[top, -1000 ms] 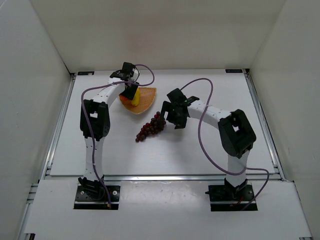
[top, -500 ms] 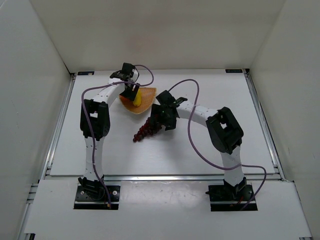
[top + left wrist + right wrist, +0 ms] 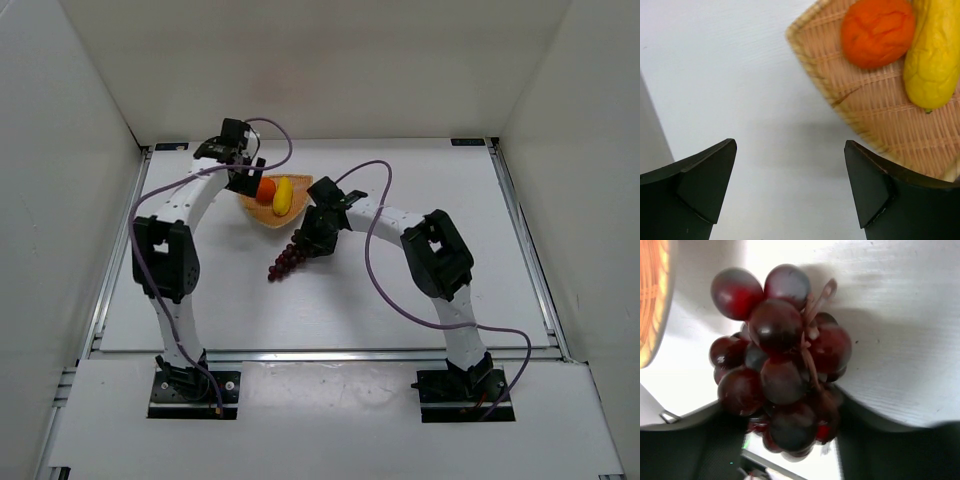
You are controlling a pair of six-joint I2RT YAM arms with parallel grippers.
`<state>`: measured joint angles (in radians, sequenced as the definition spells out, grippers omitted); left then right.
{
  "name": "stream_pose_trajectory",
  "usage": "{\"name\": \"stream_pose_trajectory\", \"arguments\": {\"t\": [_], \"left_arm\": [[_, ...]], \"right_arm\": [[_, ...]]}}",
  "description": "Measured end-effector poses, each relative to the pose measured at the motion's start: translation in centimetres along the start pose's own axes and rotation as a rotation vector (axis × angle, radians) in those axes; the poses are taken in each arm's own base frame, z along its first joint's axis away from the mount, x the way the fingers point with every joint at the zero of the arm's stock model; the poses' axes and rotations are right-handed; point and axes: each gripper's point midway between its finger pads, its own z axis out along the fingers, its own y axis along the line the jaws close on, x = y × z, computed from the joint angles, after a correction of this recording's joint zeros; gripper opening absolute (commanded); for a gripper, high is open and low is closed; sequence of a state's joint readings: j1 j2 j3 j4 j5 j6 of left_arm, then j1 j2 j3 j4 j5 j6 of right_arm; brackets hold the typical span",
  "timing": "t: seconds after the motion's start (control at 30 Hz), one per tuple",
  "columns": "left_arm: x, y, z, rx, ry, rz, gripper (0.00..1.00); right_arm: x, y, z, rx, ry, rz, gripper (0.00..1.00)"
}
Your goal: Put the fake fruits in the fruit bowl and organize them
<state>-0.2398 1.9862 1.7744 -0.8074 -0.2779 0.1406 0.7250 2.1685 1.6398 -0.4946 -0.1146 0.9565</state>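
Fake fruits almost all placed. From the top camera: orange (image 3: 265,190) and yellow fruit (image 3: 283,195) now side by side in the wicker fruit bowl (image 3: 268,216), let go by the left gripper (image 3: 241,179), drawn back to the bowl's left edge. Bunch of grapes (image 3: 287,259) on the table (image 3: 200,300) just near of the bowl, right gripper (image 3: 312,243) come down onto its upper end. From the left wrist: jaws wide apart, empty, over bare table beside the rim. From the right wrist: fingers (image 3: 690,440) closed in against both flanks of the bunch, apparently gripping, not yet lifted. Only the grapes left to carry over

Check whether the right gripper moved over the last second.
Yes. The right gripper swung left toward the fruit bowl and is now around the upper end of the grapes.
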Motion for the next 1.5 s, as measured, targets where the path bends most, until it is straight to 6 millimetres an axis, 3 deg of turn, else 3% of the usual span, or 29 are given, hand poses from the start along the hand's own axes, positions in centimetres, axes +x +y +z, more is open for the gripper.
{"name": "stream_pose_trajectory", "arguments": {"t": [0.07,0.17,0.33,0.5,0.67,0.77,0.87,0.93,1.03,1.1,1.33,1.43,1.5], "left_arm": [[0.0,1.7,-1.7,-0.018,-0.024,-0.035,1.00],[0.6,4.3,-3.2,-0.047,-0.036,-0.084,1.00],[3.4,7.2,-3.4,-0.081,0.020,-0.145,1.00],[6.5,8.0,-2.5,-0.084,0.099,-0.171,1.00],[8.2,8.9,-2.5,-0.075,0.132,-0.210,1.00],[8.7,9.6,-2.6,-0.080,0.136,-0.236,1.00],[9.2,10.1,-2.6,-0.077,0.140,-0.260,1.00],[9.7,10.4,-2.6,-0.079,0.150,-0.273,1.00],[10.7,10.4,-2.5,-0.078,0.170,-0.283,1.00],[11.3,10.3,-2.4,-0.075,0.186,-0.285,1.00],[13.4,9.9,-2.2,-0.055,0.232,-0.307,1.00],[14.0,9.9,-2.1,-0.054,0.246,-0.312,1.00],[14.3,10.0,-2.1,-0.054,0.253,-0.315,1.00]], "right_arm": [[0.1,-0.1,0.0,0.001,0.007,0.016,0.33],[0.1,-0.3,0.0,-0.002,0.010,0.014,0.18],[0.3,-0.9,-1.1,-0.006,-0.003,-0.015,0.09],[0.6,-1.1,-5.3,-0.013,-0.032,-0.060,0.06],[-1.1,2.3,-12.1,-0.132,-0.144,-0.105,0.06],[-3.5,5.5,-15.7,-0.216,-0.231,-0.118,0.06],[-6.3,8.8,-18.1,-0.305,-0.298,-0.107,0.06],[-8.4,10.8,-18.6,-0.363,-0.321,-0.079,0.06],[-11.1,12.7,-17.3,-0.426,-0.322,-0.019,0.06],[-12.3,12.8,-14.9,-0.430,-0.304,0.033,0.06],[-11.8,9.6,-5.4,-0.332,-0.163,0.175,0.18],[-11.1,9.0,-3.5,-0.323,-0.113,0.195,0.31],[-10.7,9.0,-3.1,-0.328,-0.086,0.201,0.54]]}}
